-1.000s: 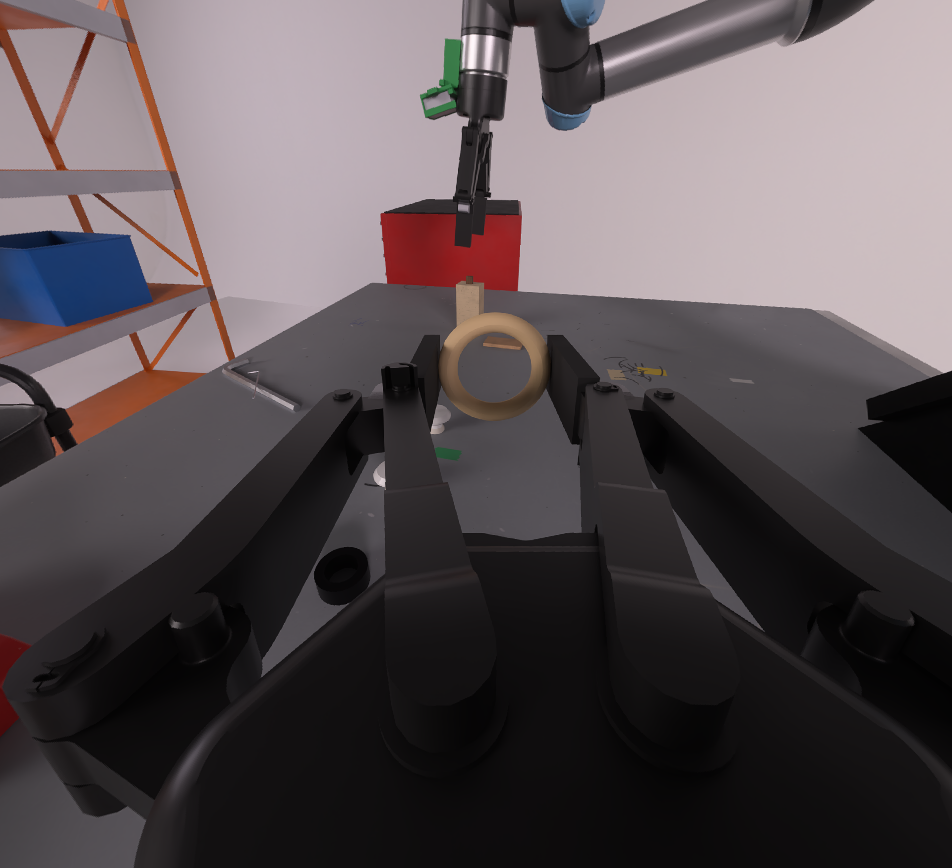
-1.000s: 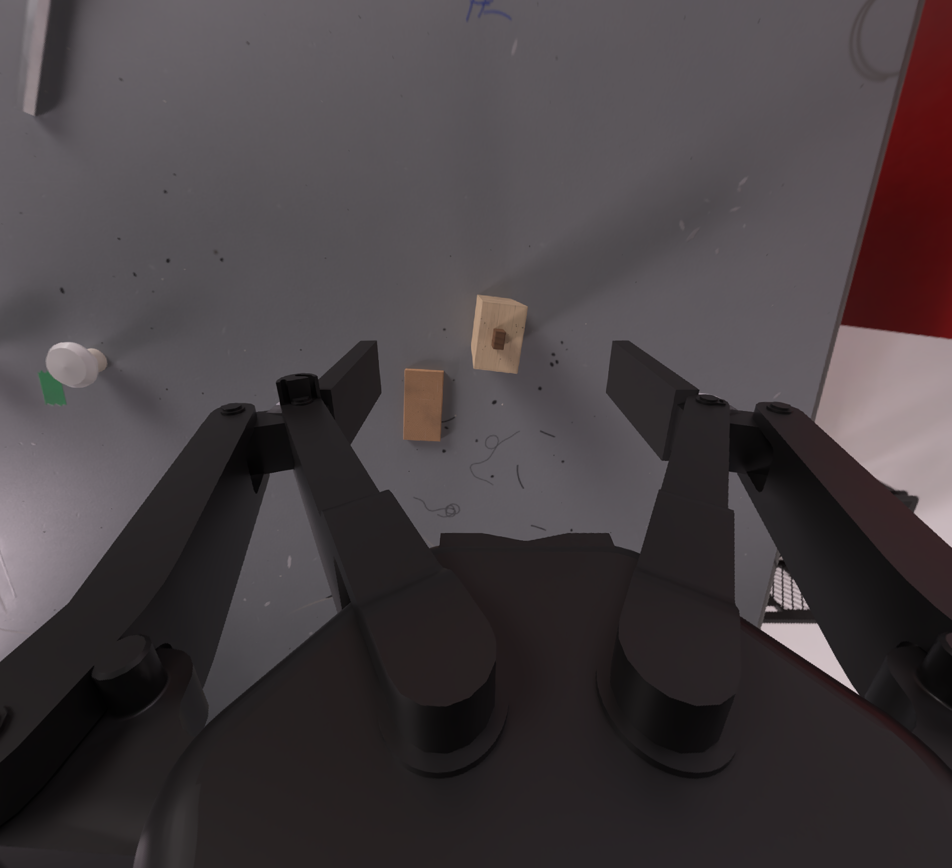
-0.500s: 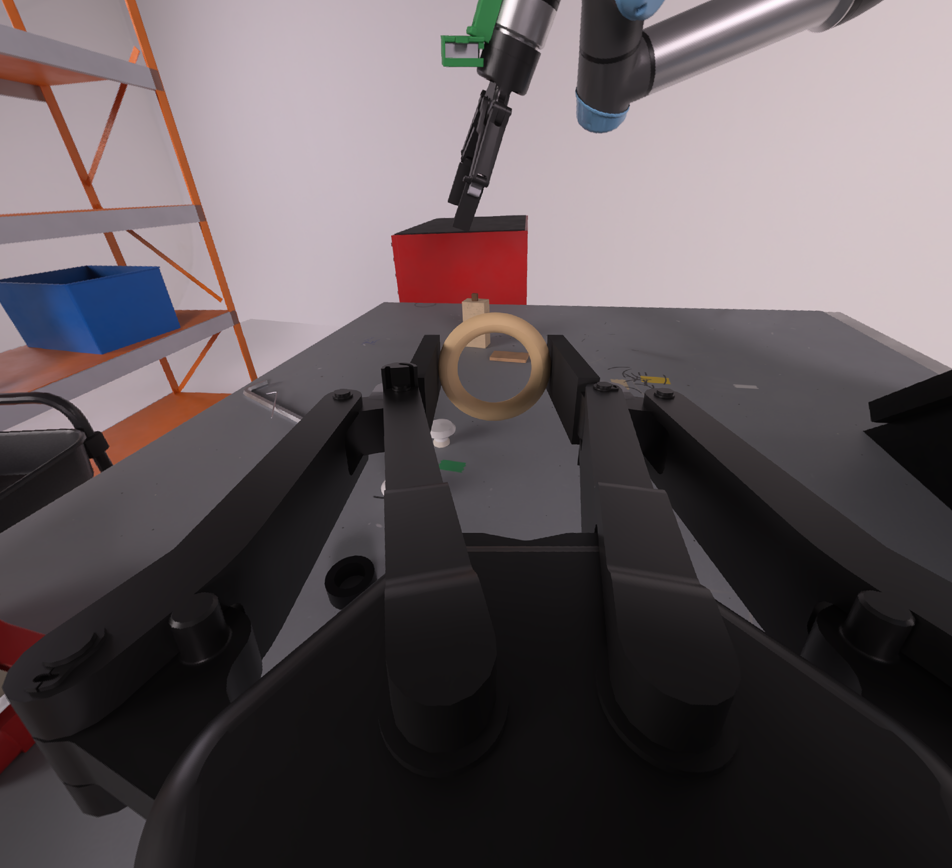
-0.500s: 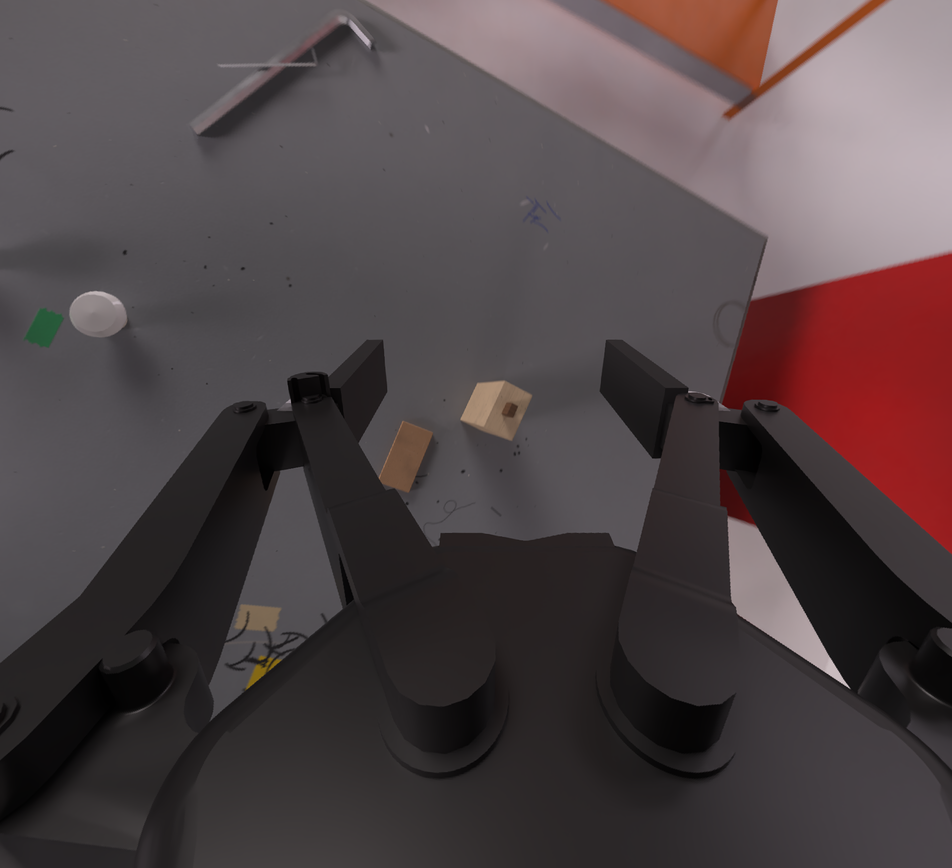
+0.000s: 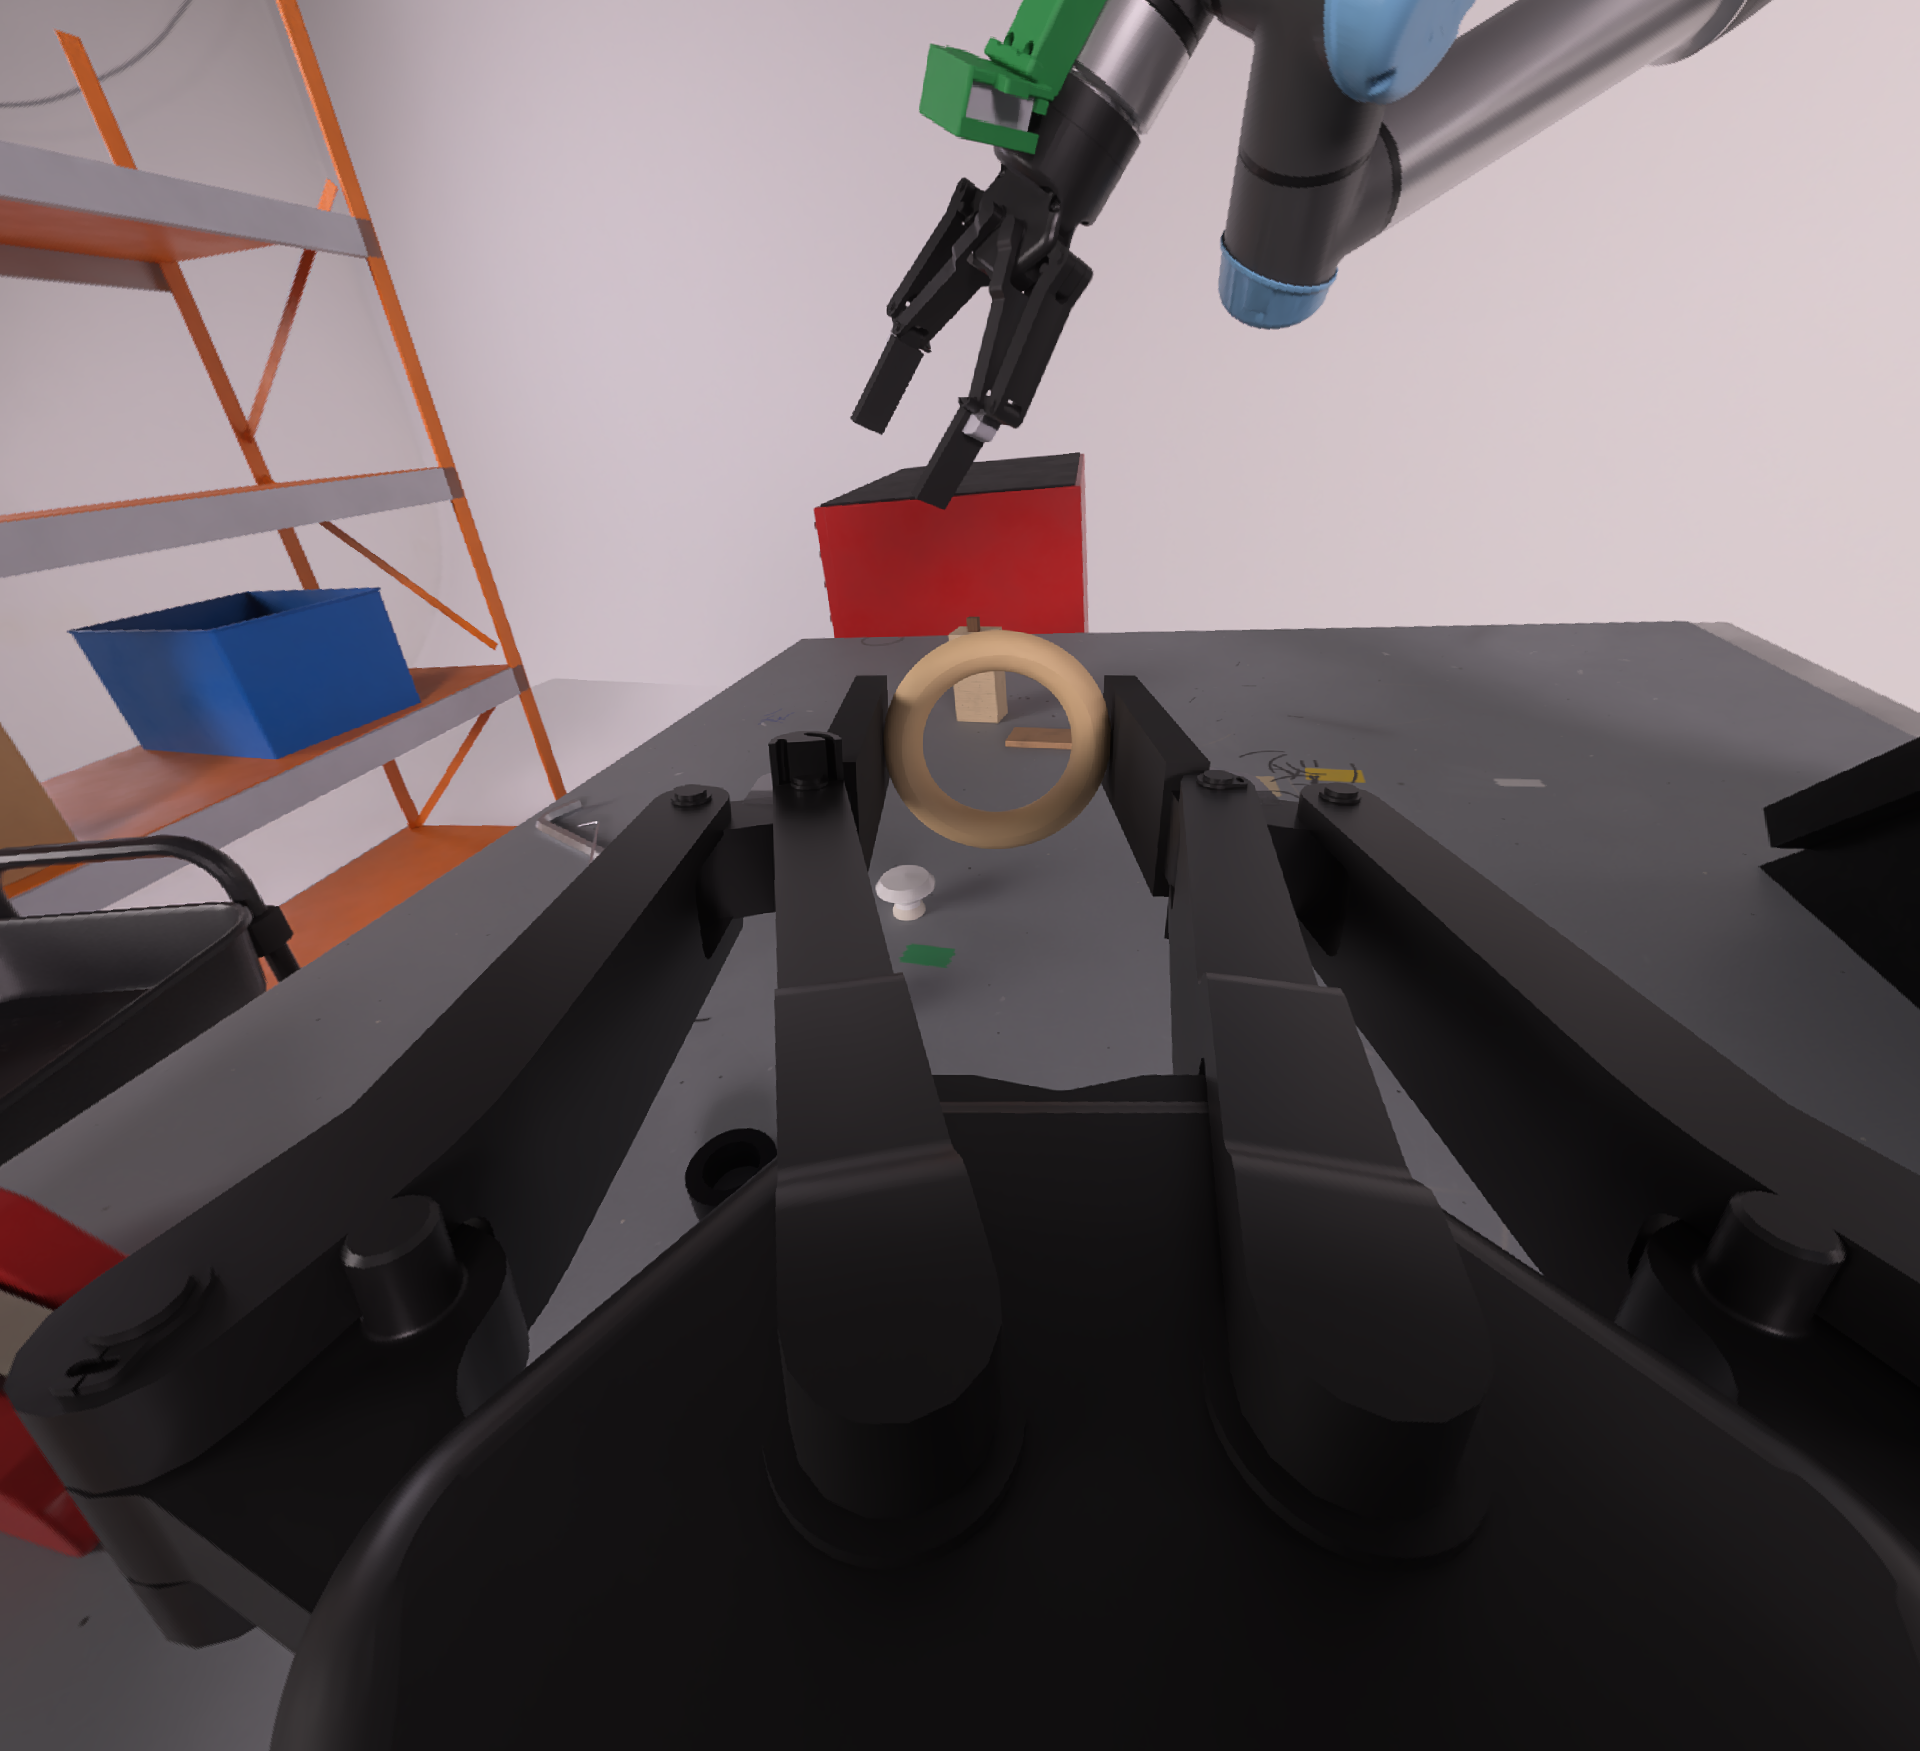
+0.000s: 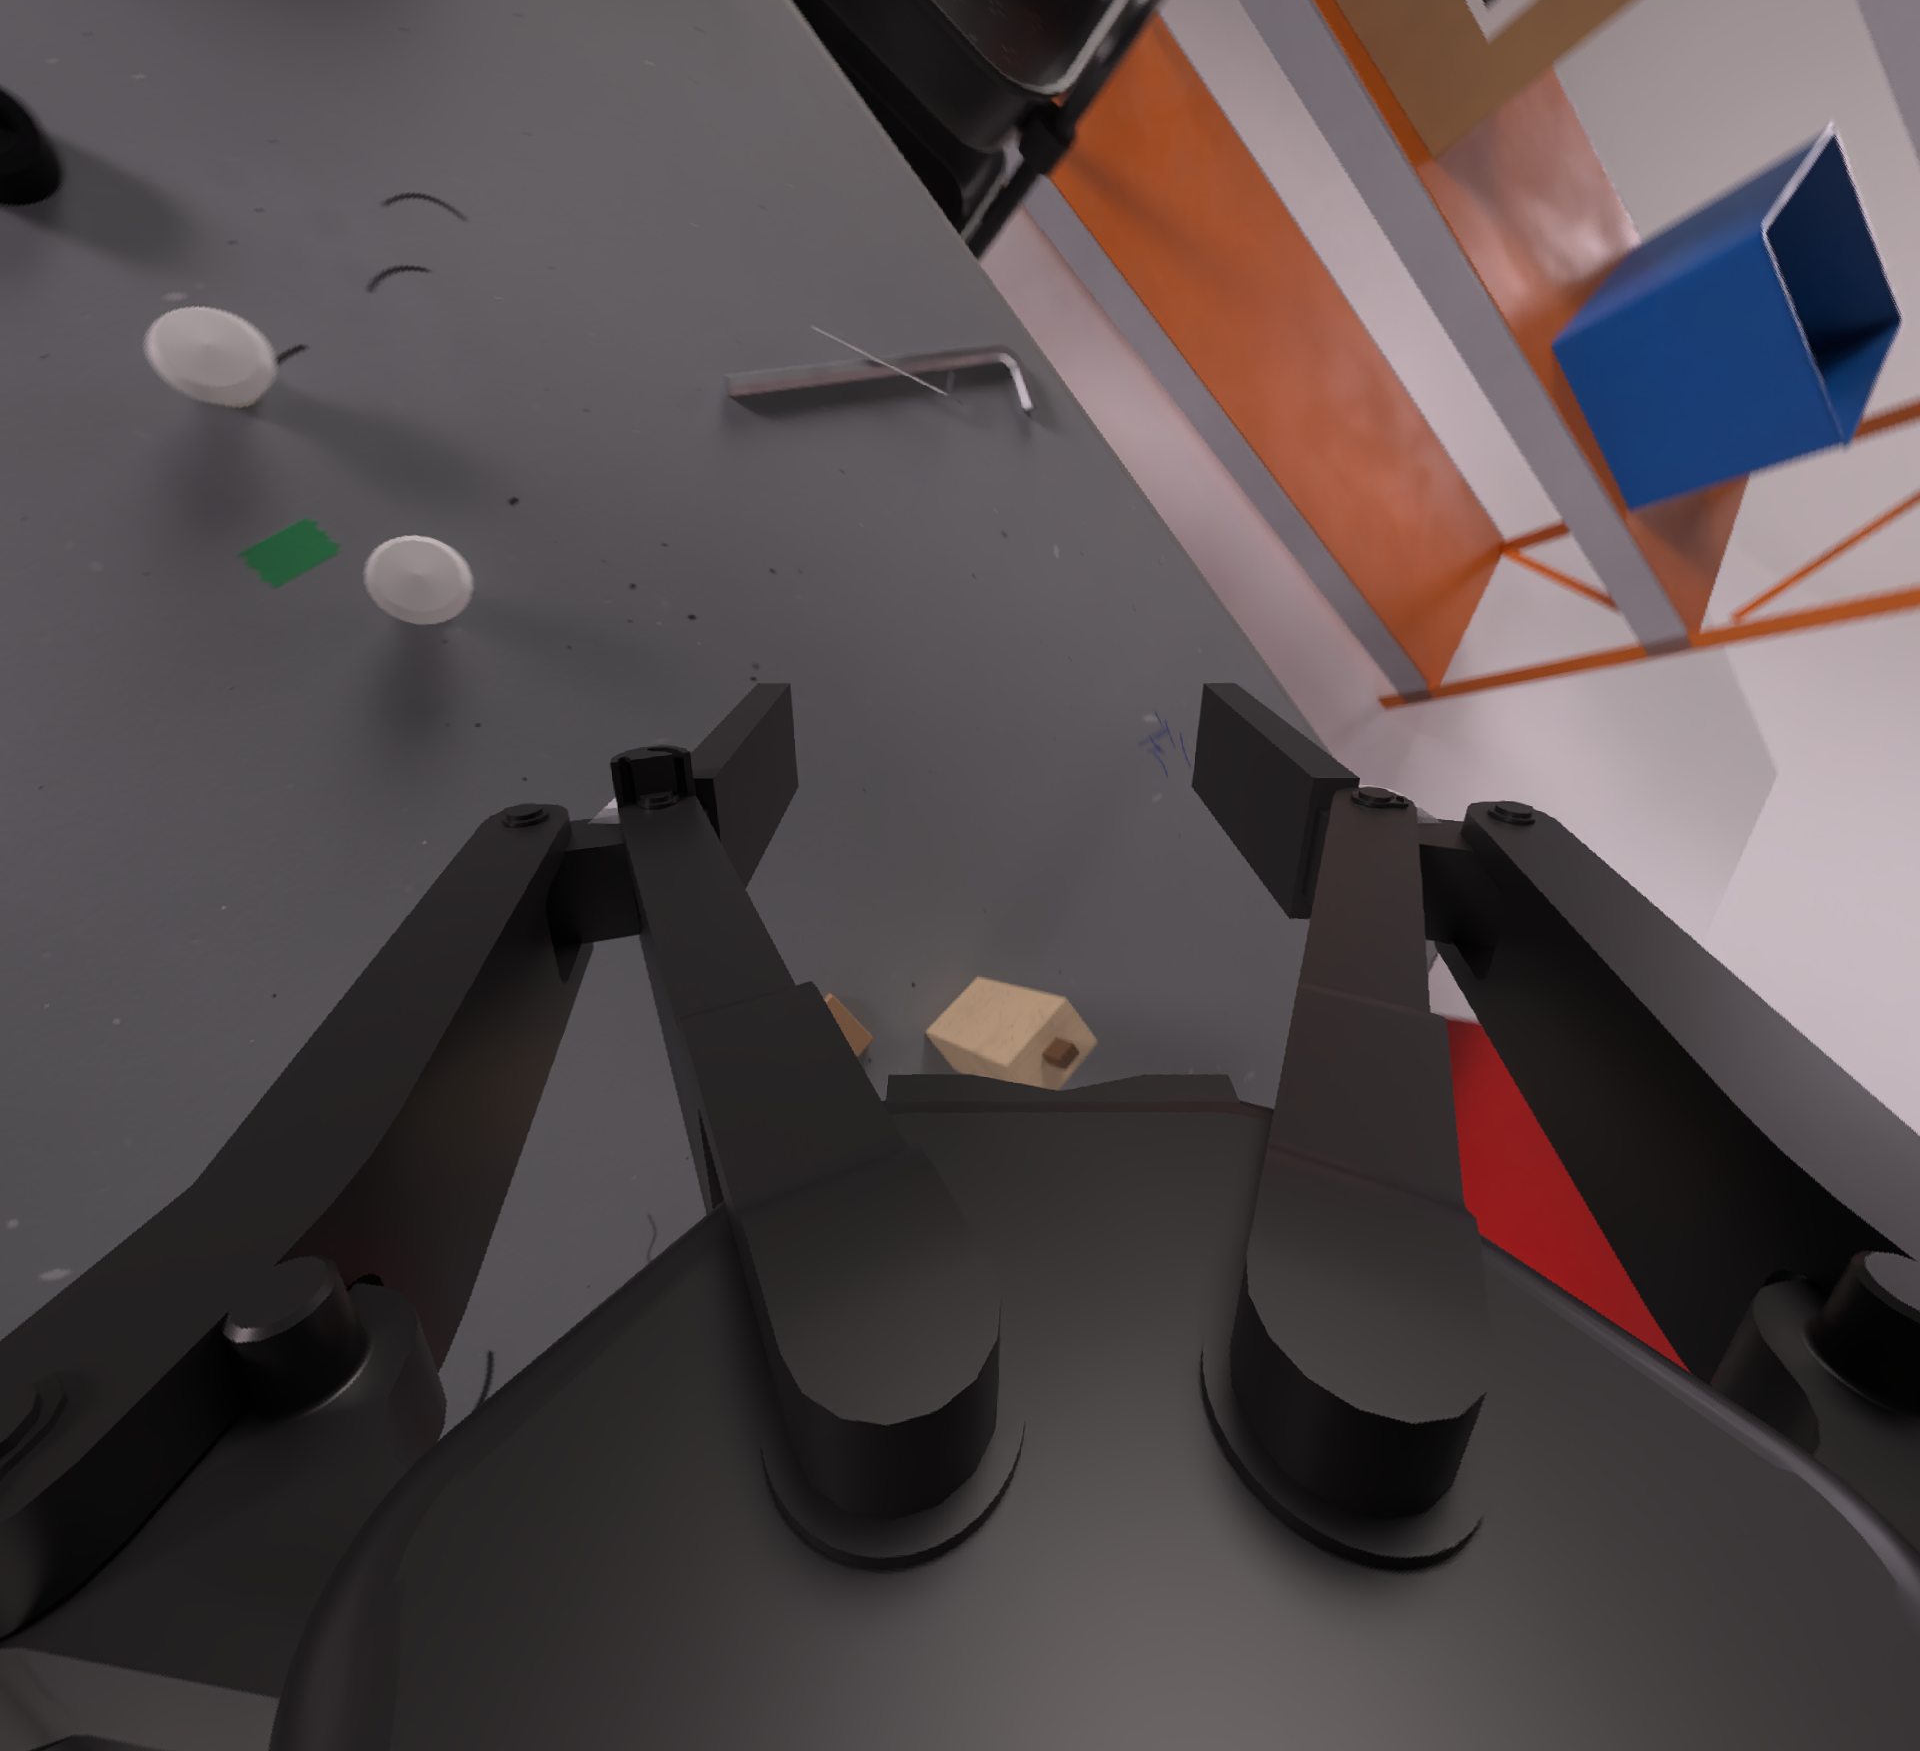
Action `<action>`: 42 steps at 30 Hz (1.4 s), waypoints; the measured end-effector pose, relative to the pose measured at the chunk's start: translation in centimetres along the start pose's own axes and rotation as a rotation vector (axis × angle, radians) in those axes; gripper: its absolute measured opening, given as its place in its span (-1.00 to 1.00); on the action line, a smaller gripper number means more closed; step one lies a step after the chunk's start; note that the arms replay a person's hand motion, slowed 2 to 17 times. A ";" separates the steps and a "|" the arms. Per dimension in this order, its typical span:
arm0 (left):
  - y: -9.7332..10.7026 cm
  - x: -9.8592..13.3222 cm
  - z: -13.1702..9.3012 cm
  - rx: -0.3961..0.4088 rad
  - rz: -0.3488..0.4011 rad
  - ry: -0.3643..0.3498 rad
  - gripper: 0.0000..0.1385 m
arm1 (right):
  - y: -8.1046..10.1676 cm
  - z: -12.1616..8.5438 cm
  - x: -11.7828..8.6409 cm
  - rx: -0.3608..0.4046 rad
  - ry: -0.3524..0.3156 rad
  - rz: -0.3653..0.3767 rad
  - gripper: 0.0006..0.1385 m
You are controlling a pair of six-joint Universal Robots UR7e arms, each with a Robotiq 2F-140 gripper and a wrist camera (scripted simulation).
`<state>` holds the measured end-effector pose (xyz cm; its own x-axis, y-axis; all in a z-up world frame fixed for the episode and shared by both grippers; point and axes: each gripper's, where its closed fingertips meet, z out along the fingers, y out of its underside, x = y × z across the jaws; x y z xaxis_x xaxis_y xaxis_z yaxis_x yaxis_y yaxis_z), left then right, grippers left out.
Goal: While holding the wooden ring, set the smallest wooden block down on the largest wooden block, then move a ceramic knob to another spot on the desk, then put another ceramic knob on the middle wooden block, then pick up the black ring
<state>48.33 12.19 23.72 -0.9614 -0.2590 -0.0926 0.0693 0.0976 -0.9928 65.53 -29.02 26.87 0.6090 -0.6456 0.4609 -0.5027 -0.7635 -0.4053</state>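
Pinching wooden ring: left gripper | right gripper spread, now tilted | second ceramic knob at 10 o'clock, right view only

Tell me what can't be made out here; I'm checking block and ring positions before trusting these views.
- Middle wooden block: right wrist view, mostly behind the right gripper finger; only a corner shows.
- Black ring: left wrist view, partly behind the left gripper body; right wrist view, cut by the left edge.
- Smallest wooden block on the largest wooden block: too small to judge how it sits.
- Second ceramic knob: hidden in the left wrist view.
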 end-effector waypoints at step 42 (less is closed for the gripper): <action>-1.6 -0.4 -3.2 0.017 0.039 -0.078 -0.21 | -3.4 13.4 -23.4 0.026 -0.523 -0.605 -0.06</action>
<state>47.75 15.21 25.56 -0.9344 -0.3292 -0.1361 0.1112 0.0933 -0.9894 61.23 -11.09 6.93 0.9836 -0.0234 0.1791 0.0178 -0.9742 -0.2249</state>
